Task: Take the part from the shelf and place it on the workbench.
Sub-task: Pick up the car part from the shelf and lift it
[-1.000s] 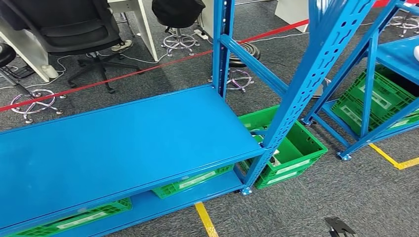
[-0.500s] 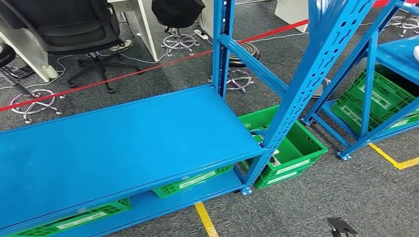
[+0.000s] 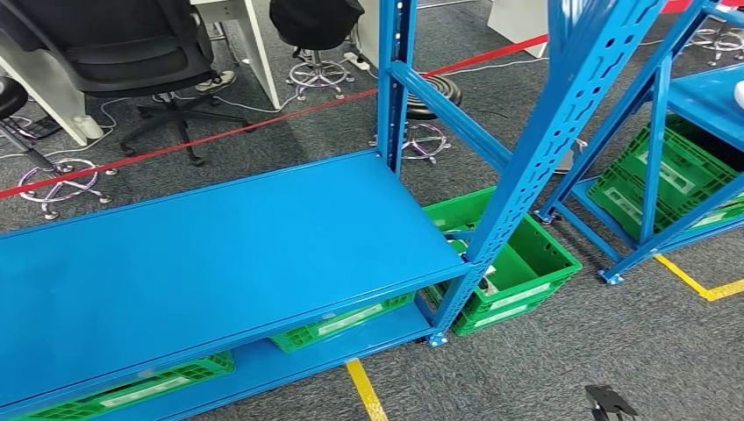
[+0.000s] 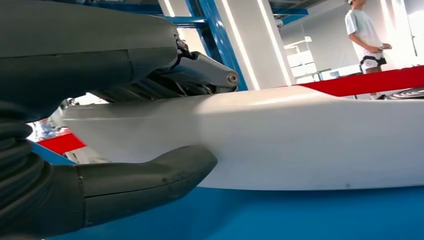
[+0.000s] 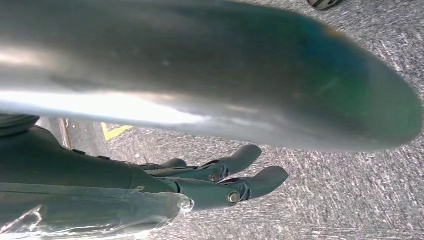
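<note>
While gripping a white part (image 4: 310, 145) over the blue shelf (image 3: 219, 254), left hand (image 4: 100, 140) clasping it. Right hand (image 5: 220, 180) hanging loose above grey carpet (image 5: 350, 200), fingers spread, holding nothing.

Grey carpet floor (image 3: 561, 368) with yellow tape lines (image 3: 367, 392), a red line (image 3: 219, 133) running far across — black office chair (image 3: 114, 53) far left, green crates (image 3: 513, 263) near blue racking (image 3: 561, 114).
</note>
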Controlling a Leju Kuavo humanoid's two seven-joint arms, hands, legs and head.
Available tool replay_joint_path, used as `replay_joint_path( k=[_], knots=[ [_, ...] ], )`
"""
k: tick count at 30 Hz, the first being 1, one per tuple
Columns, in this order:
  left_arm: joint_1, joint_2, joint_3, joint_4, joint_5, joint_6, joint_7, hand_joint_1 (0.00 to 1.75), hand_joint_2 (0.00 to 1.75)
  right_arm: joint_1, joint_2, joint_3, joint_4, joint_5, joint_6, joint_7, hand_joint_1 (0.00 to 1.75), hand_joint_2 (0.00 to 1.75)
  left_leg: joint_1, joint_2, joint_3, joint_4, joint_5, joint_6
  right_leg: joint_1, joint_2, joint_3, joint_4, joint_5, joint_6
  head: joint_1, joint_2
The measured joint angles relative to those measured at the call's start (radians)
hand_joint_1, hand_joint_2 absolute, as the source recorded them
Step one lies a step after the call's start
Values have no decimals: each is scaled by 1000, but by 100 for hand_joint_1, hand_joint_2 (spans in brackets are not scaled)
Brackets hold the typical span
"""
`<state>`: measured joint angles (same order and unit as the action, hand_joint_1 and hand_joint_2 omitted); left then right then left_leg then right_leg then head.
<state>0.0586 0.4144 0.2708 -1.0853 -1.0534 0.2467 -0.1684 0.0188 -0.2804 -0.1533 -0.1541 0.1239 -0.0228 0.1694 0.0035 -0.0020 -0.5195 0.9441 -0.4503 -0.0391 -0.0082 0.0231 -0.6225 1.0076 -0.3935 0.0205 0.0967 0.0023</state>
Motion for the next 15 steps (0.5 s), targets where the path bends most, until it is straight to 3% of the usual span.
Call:
replay_joint_path(
  k=[8,15],
  knots=[
    [3,-3,0,0,36,-13,-23,175,175,0,0,-13,0,-1,-2,0,0,0,0,0,0,0,0,0,0,0,0,0,0,0,0,0],
    [12,-76,53,-69,493,-227,-278,175,175,-1,0,-28,0,-1,-2,-1,0,0,-1,-1,0,0,0,0,-1,-2,1,0,0,0,0,0]
  ],
)
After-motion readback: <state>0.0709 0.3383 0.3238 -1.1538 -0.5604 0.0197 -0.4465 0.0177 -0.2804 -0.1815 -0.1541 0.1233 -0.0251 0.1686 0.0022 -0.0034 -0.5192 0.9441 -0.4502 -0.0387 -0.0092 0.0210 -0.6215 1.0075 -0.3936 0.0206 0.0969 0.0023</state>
